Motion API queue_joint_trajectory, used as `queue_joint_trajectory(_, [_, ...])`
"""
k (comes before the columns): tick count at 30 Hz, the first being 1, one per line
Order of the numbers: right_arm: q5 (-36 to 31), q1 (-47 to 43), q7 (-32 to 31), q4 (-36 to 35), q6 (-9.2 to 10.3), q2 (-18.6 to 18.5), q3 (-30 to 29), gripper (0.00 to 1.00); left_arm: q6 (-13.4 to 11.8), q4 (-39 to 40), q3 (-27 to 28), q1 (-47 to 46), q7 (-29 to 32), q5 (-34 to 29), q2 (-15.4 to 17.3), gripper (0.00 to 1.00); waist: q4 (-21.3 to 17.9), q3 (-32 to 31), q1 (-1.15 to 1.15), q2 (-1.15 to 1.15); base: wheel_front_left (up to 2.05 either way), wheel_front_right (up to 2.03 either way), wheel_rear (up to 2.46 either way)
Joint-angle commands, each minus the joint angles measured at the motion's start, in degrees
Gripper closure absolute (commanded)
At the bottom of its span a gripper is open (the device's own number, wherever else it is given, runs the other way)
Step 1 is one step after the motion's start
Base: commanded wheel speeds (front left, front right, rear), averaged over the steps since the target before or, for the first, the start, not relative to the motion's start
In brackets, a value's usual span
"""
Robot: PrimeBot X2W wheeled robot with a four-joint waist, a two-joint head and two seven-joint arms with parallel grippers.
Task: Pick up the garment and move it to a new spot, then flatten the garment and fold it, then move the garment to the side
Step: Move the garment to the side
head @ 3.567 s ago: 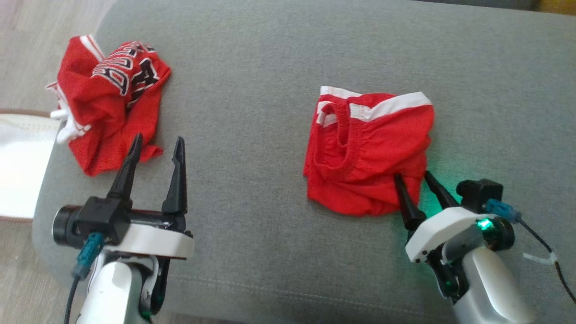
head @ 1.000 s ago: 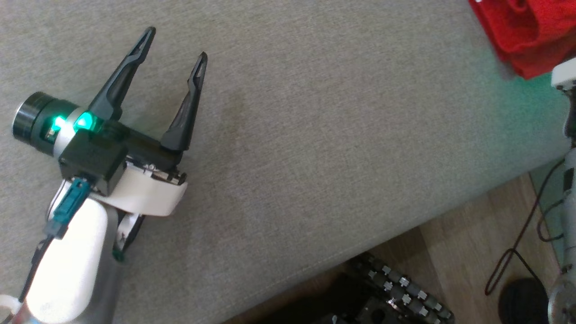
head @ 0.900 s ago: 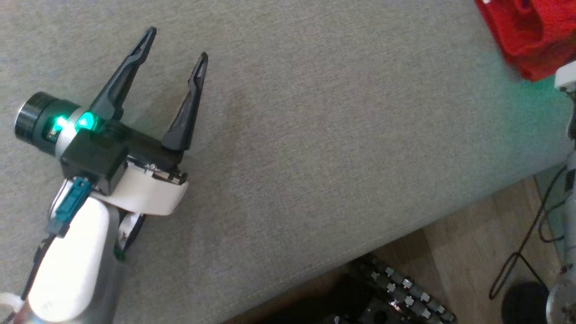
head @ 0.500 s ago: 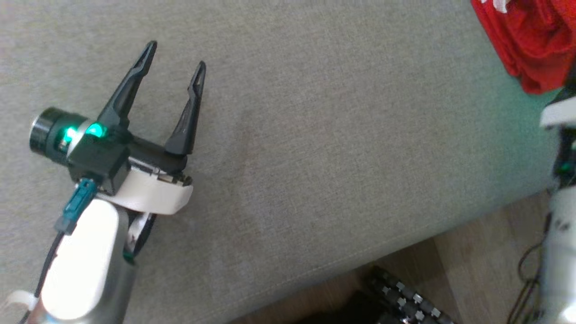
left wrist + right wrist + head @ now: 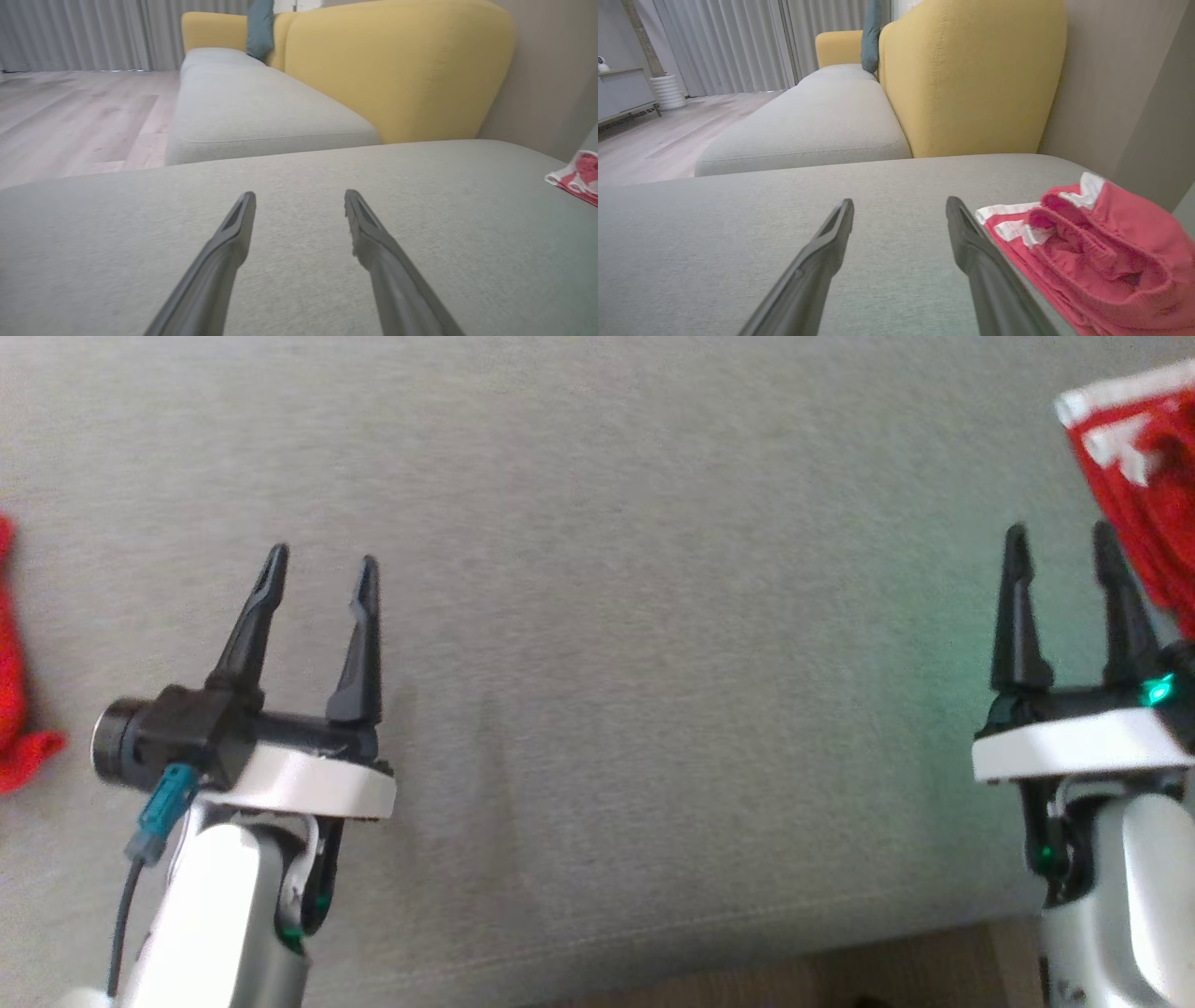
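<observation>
The garment (image 5: 1134, 476) is a folded red piece with white trim, lying on the grey cushion (image 5: 653, 616) at the head view's upper right edge. My right gripper (image 5: 1060, 532) stands open just left of it with nothing between its fingers. In the right wrist view the garment (image 5: 1092, 252) lies beside the right finger (image 5: 971, 242) of that gripper (image 5: 901, 203), apart from the gap. My left gripper (image 5: 322, 560) is open and empty over bare cushion at the lower left. The left wrist view has that gripper (image 5: 300, 196) open, with the garment (image 5: 577, 175) far off to the right.
A second red cloth (image 5: 14, 709) pokes in at the head view's left edge. The cushion's front edge and wood floor (image 5: 840, 980) run along the bottom. A yellow sofa back (image 5: 971, 79) and a wall stand behind the cushion, with another grey seat (image 5: 252, 112) beyond.
The head camera has swung, so the whole picture shifted. My right gripper has stayed open, moved and now stands beside the garment. The left gripper stays open.
</observation>
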State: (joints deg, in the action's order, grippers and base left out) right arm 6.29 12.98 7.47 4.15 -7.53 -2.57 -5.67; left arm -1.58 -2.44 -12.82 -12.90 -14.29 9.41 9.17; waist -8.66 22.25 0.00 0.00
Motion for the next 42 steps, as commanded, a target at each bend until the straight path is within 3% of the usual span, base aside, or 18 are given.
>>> queue_joint_trajectory(1, [0.76,-0.81,-0.12,-2.36,0.04,-0.34,1.58,0.0,-0.43,1.35,2.41,0.1,-0.65,0.5,0.21,0.0,4.75,-4.2,0.0,0.0,0.0,0.0,0.0])
queue_joint_trajectory(11, [1.94,-6.51,-1.66,-3.72,0.04,-0.32,3.32,0.0,-0.97,0.14,4.73,6.01,-0.7,0.89,-0.47,0.0,9.57,-11.07,0.0,0.0,0.0,0.0,0.0])
queue_joint_trajectory(25, [2.89,-15.66,-5.35,-6.62,0.04,-0.32,3.86,0.0,-1.68,-1.64,4.24,12.64,-0.71,-0.08,-0.72,0.0,8.68,-19.3,0.0,0.0,0.0,0.0,0.0])
queue_joint_trajectory(42, [3.24,-17.8,-6.58,-9.18,0.04,-0.31,4.84,0.0,-2.79,-2.41,3.64,13.35,-0.58,0.17,-0.55,0.0,8.69,-20.51,0.0,0.0,0.0,0.0,0.0])
